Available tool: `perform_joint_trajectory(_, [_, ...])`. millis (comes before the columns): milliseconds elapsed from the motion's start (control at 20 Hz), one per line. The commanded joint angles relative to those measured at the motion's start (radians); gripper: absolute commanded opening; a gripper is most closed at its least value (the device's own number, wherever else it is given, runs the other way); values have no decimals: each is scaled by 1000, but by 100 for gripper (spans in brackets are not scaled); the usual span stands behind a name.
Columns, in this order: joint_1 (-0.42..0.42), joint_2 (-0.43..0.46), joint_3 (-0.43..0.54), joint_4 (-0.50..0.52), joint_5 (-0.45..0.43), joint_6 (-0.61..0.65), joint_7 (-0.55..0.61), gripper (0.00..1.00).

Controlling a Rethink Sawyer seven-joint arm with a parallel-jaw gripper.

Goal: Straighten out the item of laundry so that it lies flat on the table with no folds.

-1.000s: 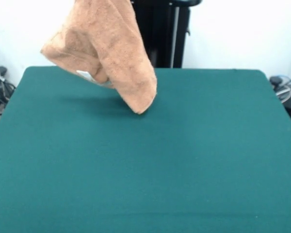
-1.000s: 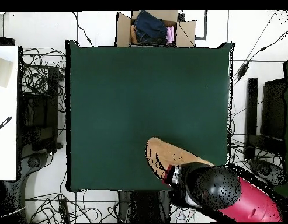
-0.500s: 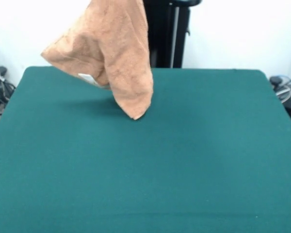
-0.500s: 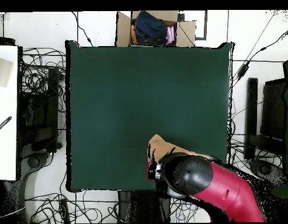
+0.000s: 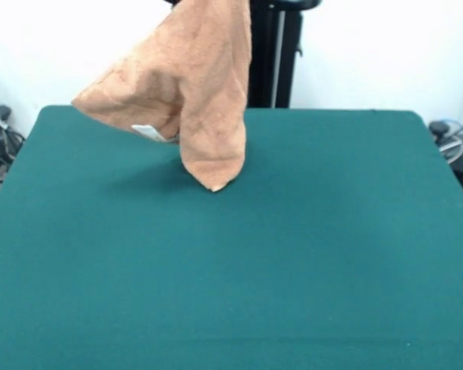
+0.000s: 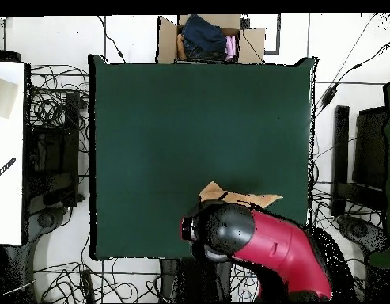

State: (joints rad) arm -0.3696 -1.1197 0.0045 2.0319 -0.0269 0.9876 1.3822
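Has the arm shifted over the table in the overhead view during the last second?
Yes. The arm has swung toward the picture's left along the table's bottom edge, covering more of the towel.

Towel hanging bunched above the green surface

An orange-tan terry towel (image 5: 193, 85) hangs from above the picture's top edge, gathered narrow at the top and spreading downward into folds. One fold juts out to the left as a broad corner, and a longer lobe drops to a point at the lower middle, close over the surface (image 5: 293, 254); whether that tip touches cannot be told. A small white label (image 5: 148, 132) shows under the left fold's lower edge. A soft shadow lies on the green cloth beneath the towel. Behind it stands a black upright column (image 5: 274, 54) against a white wall. What holds the towel is out of sight.
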Motion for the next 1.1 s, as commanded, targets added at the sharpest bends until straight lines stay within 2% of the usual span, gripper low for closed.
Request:
perform_joint_trajectory(50, [55, 126, 79, 18, -37, -79, 111, 0])
perform_joint_trajectory(600, [113, 232, 82, -56, -22, -107, 124, 0])
perform_joint_trajectory(1100, [188, 303, 48, -97, -24, -176, 192, 0])
